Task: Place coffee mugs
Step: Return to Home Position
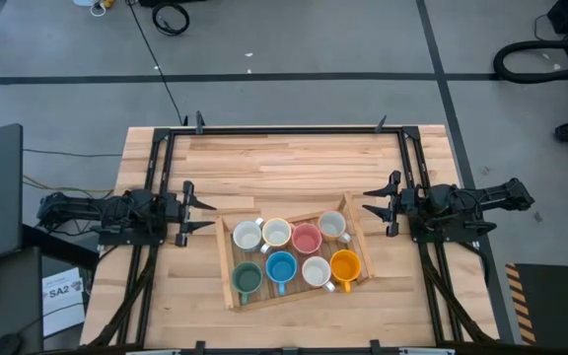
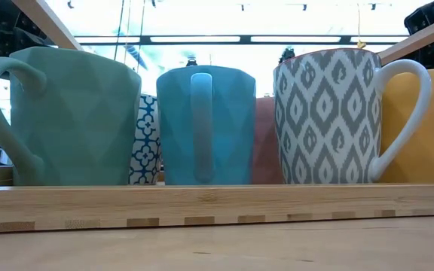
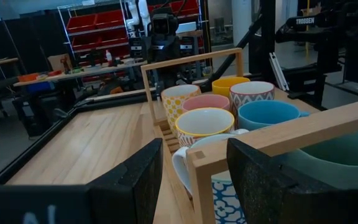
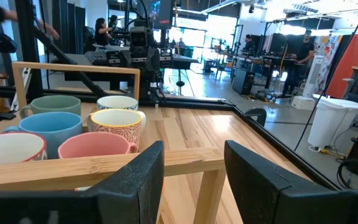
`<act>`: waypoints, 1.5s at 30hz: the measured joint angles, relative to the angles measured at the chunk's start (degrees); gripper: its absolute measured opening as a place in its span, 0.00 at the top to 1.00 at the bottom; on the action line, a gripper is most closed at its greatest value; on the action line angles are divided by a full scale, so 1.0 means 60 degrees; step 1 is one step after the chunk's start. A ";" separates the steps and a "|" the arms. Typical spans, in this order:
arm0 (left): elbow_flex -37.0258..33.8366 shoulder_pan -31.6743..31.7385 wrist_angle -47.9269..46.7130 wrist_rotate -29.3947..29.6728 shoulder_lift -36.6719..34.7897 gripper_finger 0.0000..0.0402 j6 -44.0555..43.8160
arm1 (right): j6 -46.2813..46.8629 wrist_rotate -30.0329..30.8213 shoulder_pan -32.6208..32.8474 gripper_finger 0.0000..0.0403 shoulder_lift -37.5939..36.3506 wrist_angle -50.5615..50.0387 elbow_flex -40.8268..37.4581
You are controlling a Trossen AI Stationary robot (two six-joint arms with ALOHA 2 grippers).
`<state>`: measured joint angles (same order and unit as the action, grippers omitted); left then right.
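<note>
A wooden tray (image 1: pixel 299 295) sits mid-table and holds eight mugs in two rows. The far row is white (image 1: pixel 248 235), cream (image 1: pixel 277 233), pink (image 1: pixel 307 238) and pale grey (image 1: pixel 332 226). The near row is dark green (image 1: pixel 247 279), blue (image 1: pixel 281 267), white (image 1: pixel 315 271) and orange (image 1: pixel 345 264). My left gripper (image 1: pixel 211 216) is open at the tray's left end, its fingers either side of the end frame's upright post (image 3: pixel 199 183). My right gripper (image 1: pixel 366 201) is open at the right end, just short of that frame's post (image 4: pixel 210 186).
Black rails (image 1: pixel 264 130) frame the table top. Bare wood (image 1: pixel 284 163) lies between the tray and the far edge, with a narrower strip near me. In the low view the tray's near wall (image 2: pixel 217 207) fills the foreground. People (image 4: pixel 98 28) stand in the room beyond.
</note>
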<state>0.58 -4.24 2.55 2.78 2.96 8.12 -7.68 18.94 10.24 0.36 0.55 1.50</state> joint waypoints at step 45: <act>-0.0004 -0.0003 0.0080 -0.0006 -0.0481 0.54 -0.0007 | 0.0004 -0.0002 0.0004 0.57 -0.0004 0.0045 0.0000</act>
